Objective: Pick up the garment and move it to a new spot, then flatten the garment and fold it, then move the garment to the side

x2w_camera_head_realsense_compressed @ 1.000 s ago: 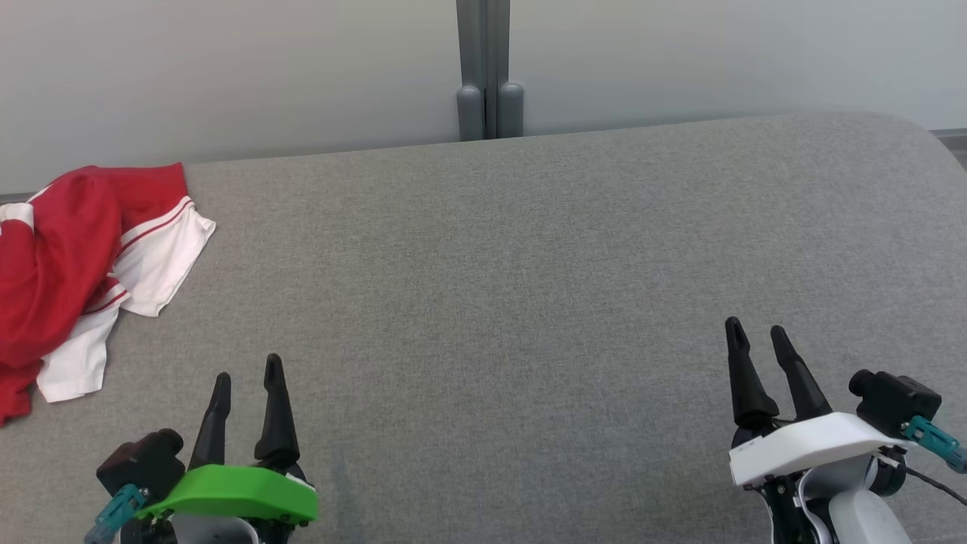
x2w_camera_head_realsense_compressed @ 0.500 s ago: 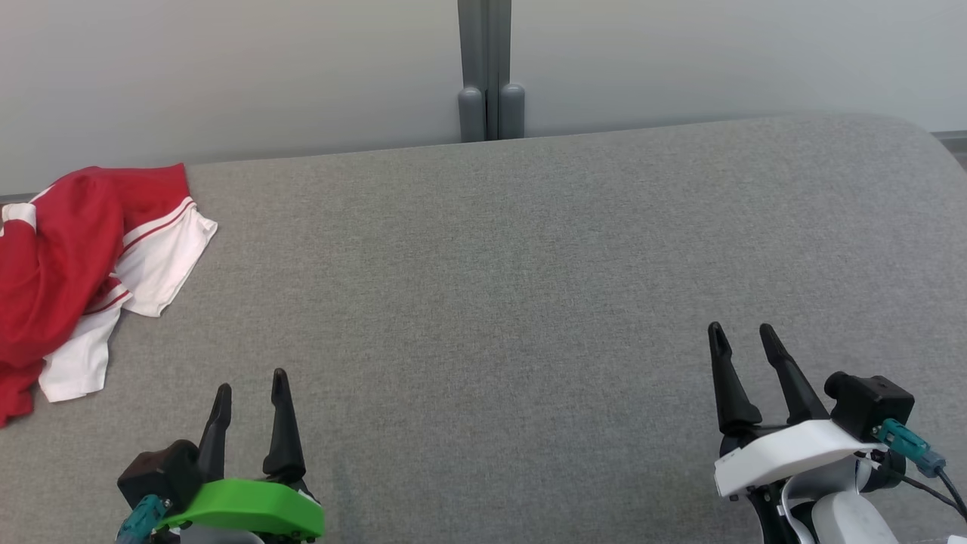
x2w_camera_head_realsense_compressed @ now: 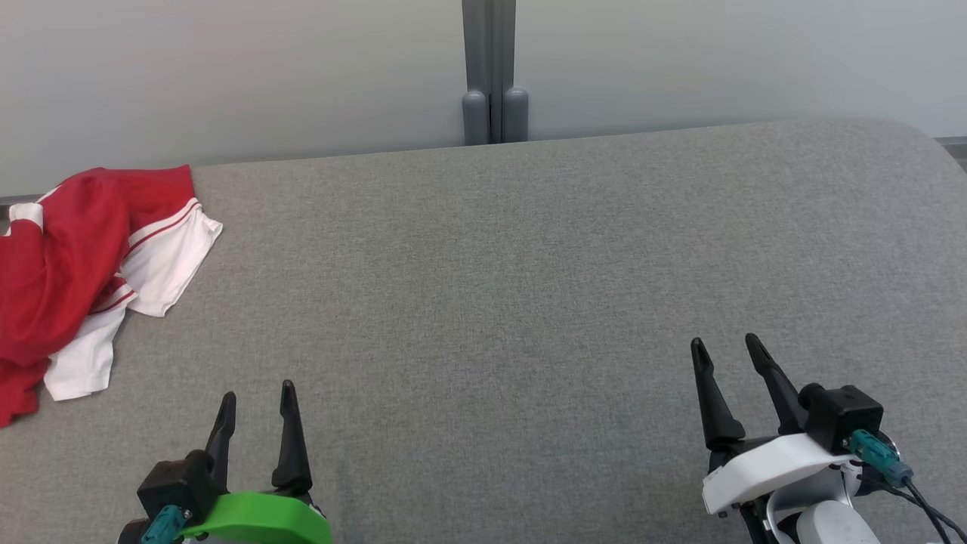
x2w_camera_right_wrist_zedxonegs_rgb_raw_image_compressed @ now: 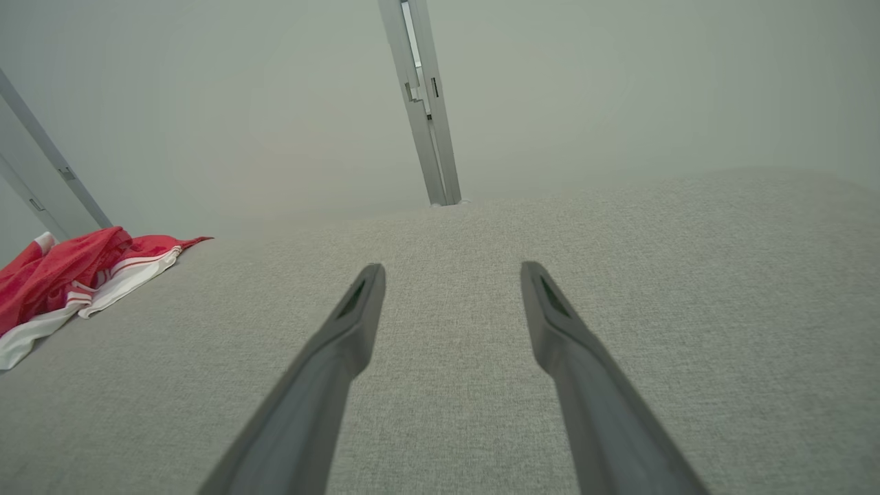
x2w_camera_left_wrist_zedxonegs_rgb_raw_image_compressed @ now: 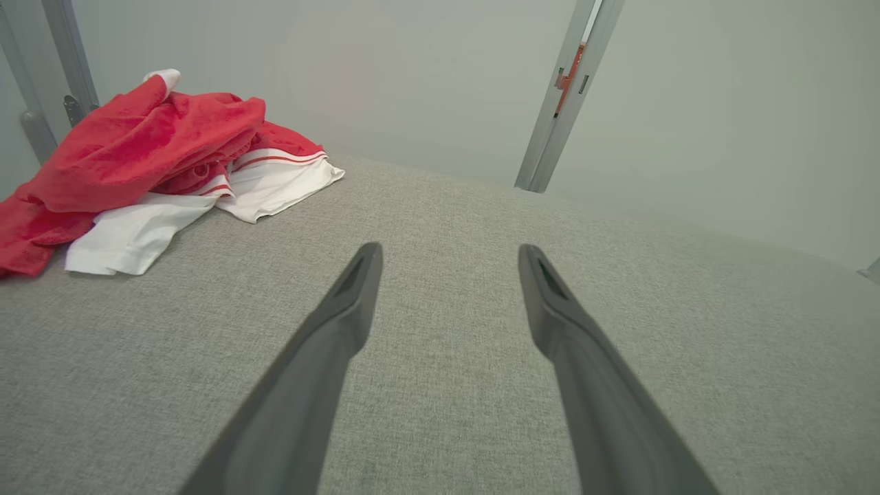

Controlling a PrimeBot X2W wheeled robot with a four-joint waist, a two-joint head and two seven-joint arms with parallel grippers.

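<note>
A crumpled red and white garment (x2w_camera_head_realsense_compressed: 83, 264) lies bunched at the far left of the grey fabric surface (x2w_camera_head_realsense_compressed: 491, 287), partly cut off by the head view's left edge. It also appears in the left wrist view as the garment (x2w_camera_left_wrist_zedxonegs_rgb_raw_image_compressed: 144, 165) at the upper left, and in the right wrist view as the garment (x2w_camera_right_wrist_zedxonegs_rgb_raw_image_compressed: 75, 282) at the left. My left gripper (x2w_camera_head_realsense_compressed: 257, 393) stands open at the lower left, well short of the cloth, with nothing between its fingers. My right gripper (x2w_camera_head_realsense_compressed: 725, 344) stands open and empty at the lower right.
A pale wall runs behind the surface, with a grey vertical post (x2w_camera_head_realsense_compressed: 492, 72) at its middle. The surface's far right corner (x2w_camera_head_realsense_compressed: 899, 143) is rounded. The post (x2w_camera_left_wrist_zedxonegs_rgb_raw_image_compressed: 567, 96) also shows in the left wrist view.
Both grippers have drawn back toward the head view's bottom edge, still open. The whole picture has shifted slightly, so the camera moved a little. The garment lies as before.
</note>
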